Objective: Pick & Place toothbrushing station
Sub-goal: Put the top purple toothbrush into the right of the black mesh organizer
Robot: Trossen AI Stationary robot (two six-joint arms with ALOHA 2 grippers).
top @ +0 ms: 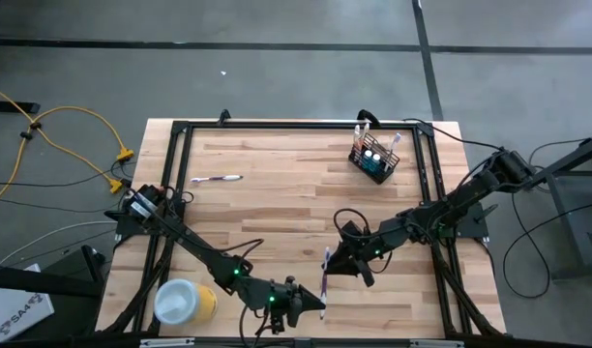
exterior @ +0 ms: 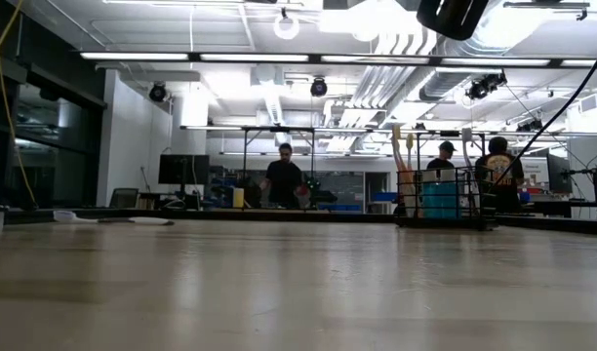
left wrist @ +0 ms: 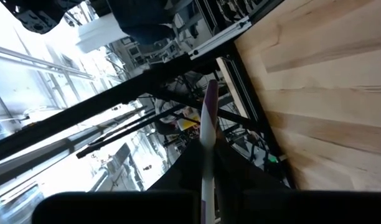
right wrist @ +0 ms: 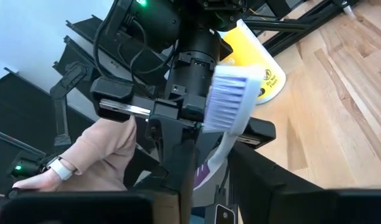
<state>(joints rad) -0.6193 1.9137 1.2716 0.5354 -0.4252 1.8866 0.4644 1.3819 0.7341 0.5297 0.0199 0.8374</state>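
**Mid-air toothbrush handover at the near table edge**

Currently we judge the main risk to be a dropped brush: if the left gripper point(top: 310, 307) lets go before the right gripper point(top: 333, 263) has a firm hold, the purple-and-white toothbrush point(top: 324, 275) falls. Left fingers are pressed together on its handle. Right fingers flank the bristle end, partly spread; we cannot tell whether they touch. The wire-mesh holder point(top: 374, 159) stands far right; another toothbrush point(top: 216, 179) lies far left.

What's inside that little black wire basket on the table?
The small black wire-mesh basket holds two small blue tubes and some thin pale toothbrushes sticking up. Their lower ends and the basket's bottom are hidden.
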